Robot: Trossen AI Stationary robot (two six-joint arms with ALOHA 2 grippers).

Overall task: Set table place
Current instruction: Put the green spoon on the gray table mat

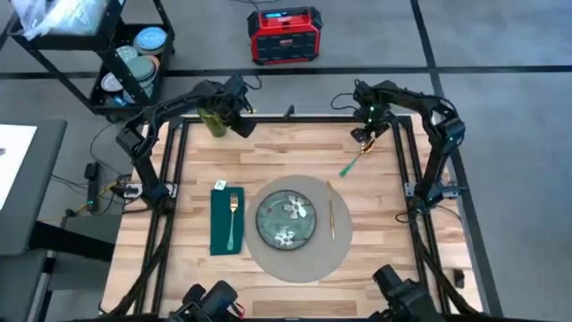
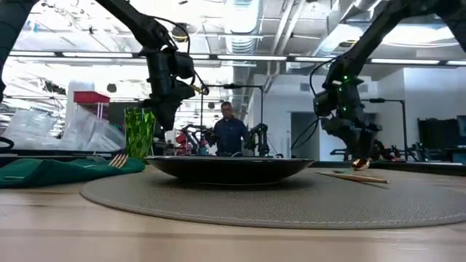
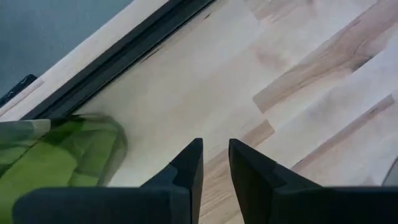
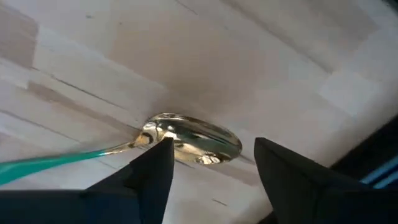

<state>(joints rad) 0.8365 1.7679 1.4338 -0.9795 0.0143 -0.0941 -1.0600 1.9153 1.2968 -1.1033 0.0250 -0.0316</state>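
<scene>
Surroundings: a black wheeled cart (image 1: 125, 63) with dishes stood off the far left corner of the table (image 1: 268, 152), and a red box (image 1: 284, 34) sat on the floor beyond the far edge.
Person: one stood far back in the room (image 2: 228, 131), well apart from the arms.
Placemat: the round grey-beige placemat (image 1: 335, 250) lay on the near middle of the table, bearing the green patterned plate (image 1: 286, 218).
Beside it: a folded green napkin (image 1: 220, 234) with a gold fork (image 1: 233, 215) lay just left of the mat; a thin gold utensil (image 1: 331, 210) lay on the mat's right part.
Glass: a green glass (image 1: 213, 121) stood at the far left edge, just beside the left gripper (image 3: 215, 163), whose fingers were nearly pressed together on nothing.
Spoon: a teal-handled spoon (image 4: 186, 140) lay on bare wood beyond the mat's far right.
Right gripper: it (image 4: 214, 163) hung over the spoon's bowl, fingers spread, not gripping it.
</scene>
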